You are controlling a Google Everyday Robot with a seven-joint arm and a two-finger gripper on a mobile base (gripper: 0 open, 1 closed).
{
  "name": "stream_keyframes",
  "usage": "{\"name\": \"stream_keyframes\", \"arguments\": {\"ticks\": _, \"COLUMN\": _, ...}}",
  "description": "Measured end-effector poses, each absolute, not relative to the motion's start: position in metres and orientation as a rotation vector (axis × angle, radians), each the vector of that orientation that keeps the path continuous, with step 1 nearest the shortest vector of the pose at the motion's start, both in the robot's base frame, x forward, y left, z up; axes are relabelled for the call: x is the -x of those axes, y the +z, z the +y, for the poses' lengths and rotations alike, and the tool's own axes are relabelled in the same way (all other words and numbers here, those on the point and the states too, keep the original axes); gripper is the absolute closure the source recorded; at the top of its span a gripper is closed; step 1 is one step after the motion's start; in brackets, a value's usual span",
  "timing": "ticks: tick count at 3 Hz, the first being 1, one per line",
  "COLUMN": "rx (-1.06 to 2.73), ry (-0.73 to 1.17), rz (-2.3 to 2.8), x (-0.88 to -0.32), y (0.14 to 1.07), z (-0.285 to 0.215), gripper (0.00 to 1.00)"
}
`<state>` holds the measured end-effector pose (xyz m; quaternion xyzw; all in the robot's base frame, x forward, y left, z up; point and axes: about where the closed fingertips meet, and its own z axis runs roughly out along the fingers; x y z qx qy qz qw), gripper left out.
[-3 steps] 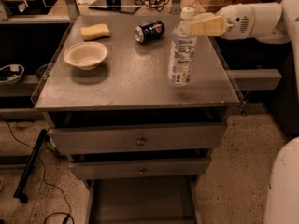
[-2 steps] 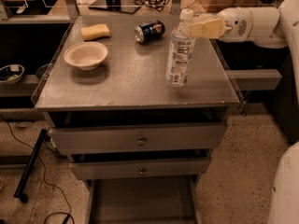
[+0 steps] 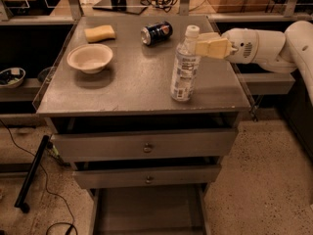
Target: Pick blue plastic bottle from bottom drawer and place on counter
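The bowl [image 3: 90, 58] is sitting at the surface's [image 3: 122, 94] 10 o'clock; the blue plastic bottle [image 3: 183, 72] is standing toward 4 o'clock. The gripper [image 3: 201, 47] is sitting at the bottle's 2 o'clock, by its neck; it is clenched.

Colours noted: blue plastic bottle [image 3: 183, 72] clear, white cap, pale printed label. counter [image 3: 132, 84] speckled grey. gripper [image 3: 199, 46], at the bottle's neck, cream. can [image 3: 156, 32] dark blue. bowl [image 3: 90, 58] beige. sponge [image 3: 100, 33] yellow.

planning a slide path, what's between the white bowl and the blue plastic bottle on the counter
Nothing: in the camera view the counter between bowl and blue plastic bottle is bare. The hand is at the bottle's neck.
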<state>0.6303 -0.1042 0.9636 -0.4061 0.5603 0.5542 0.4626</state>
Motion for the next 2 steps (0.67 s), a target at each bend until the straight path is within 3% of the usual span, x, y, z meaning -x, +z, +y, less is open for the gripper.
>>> {"name": "stream_keyframes", "arguments": {"ticks": 1, "rx": 0.998, "ry": 1.363, "rz": 1.377, "x": -0.6302, "y": 0.9635, "z": -0.1042, "gripper": 0.84}}
{"name": "stream_keyframes", "arguments": {"ticks": 2, "rx": 0.998, "ry": 1.363, "rz": 1.377, "x": -0.6302, "y": 0.9635, "z": -0.1042, "gripper": 0.6}}
